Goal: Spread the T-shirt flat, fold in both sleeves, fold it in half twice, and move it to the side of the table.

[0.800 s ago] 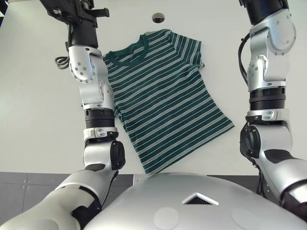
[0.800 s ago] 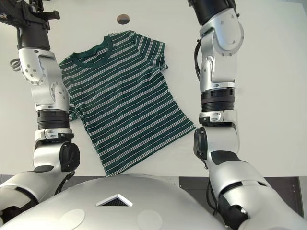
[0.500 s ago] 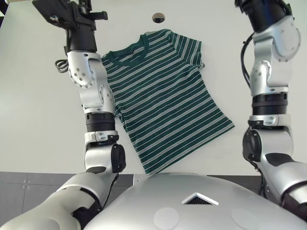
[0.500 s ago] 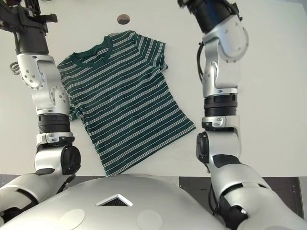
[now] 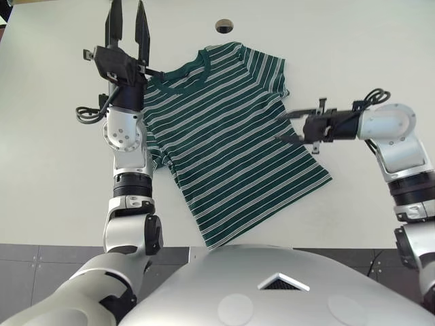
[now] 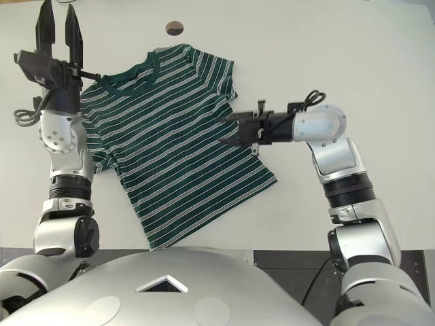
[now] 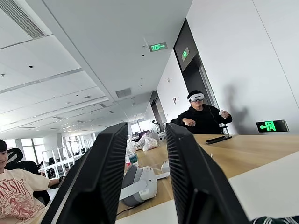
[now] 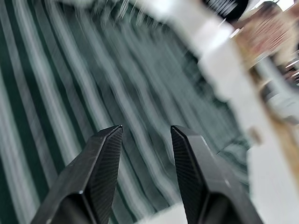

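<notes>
Mostly flat, the T-shirt (image 5: pixel 231 136) lay skewed on the table (image 5: pixel 47 170), sleeves not yet folded in.
We saw the right gripper (image 5: pixel 282 127) released, jaws apart, low over the shirt's right edge below the sleeve, probably to tug it straight; the left gripper (image 5: pixel 127 10) was also spread and empty, raised beside the collar.
</notes>
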Robot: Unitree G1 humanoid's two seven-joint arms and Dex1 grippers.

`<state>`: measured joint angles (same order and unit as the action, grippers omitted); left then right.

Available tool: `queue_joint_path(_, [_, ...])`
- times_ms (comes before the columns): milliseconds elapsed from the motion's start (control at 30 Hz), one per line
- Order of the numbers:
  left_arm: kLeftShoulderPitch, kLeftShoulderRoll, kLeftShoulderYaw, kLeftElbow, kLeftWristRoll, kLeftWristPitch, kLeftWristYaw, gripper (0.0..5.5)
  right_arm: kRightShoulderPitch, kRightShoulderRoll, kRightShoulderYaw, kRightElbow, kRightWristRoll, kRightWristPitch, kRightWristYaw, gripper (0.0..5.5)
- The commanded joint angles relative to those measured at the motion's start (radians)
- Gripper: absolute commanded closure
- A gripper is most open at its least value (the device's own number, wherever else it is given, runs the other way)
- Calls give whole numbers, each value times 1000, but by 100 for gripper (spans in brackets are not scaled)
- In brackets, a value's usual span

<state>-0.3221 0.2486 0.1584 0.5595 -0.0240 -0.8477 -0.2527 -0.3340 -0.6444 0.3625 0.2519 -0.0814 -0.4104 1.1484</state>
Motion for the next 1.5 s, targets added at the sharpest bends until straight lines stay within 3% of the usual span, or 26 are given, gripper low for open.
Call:
queue_joint_path(33, [6, 14, -6, -29, 2, 5, 9, 401, -26, -16, 81, 90, -107, -62, 25, 359])
queue_joint_path(200, [6, 11, -20, -91, 11, 49, 21, 401, -41, -55, 196, 172, -215, -117, 91, 359])
queue_joint_path(333, [14, 10, -27, -134, 6, 84, 29, 401, 41, -173, 245, -56, -44, 10, 327, 359])
queue_joint_path(433, [25, -2, -39, -141, 17, 85, 38, 401, 59, -208, 240, -162, 15, 80, 376, 359])
queue_joint_path(600, [38, 3, -41, -82, 13, 36, 37, 401, -16, -146, 185, -129, 11, 64, 292, 359])
queue_joint_path(700, [32, 20, -33, -62, -8, 26, 23, 401, -160, -34, 61, -110, 179, 118, 238, 359])
queue_joint_path(833, [29, 36, -33, -61, -28, 28, 4, 401, -258, 37, -18, -114, 405, 284, 321, 359])
queue_joint_path(1033, [65, 59, -31, -142, -65, 56, -22, 401, -410, 225, 51, 410, 129, 72, 107, 359])
queue_joint_path(1200, [89, 65, -22, -175, -81, 78, -23, 401, -534, 375, 42, 816, -66, -3, -347, 359])
queue_joint_path(1300, [100, 59, -26, -164, -77, 73, -22, 401, -555, 390, 84, 965, -179, 13, -500, 359])
queue_joint_path(1500, [196, 51, -63, -332, -159, 177, -75, 401, -523, 313, 113, 1068, -280, 92, -465, 359])
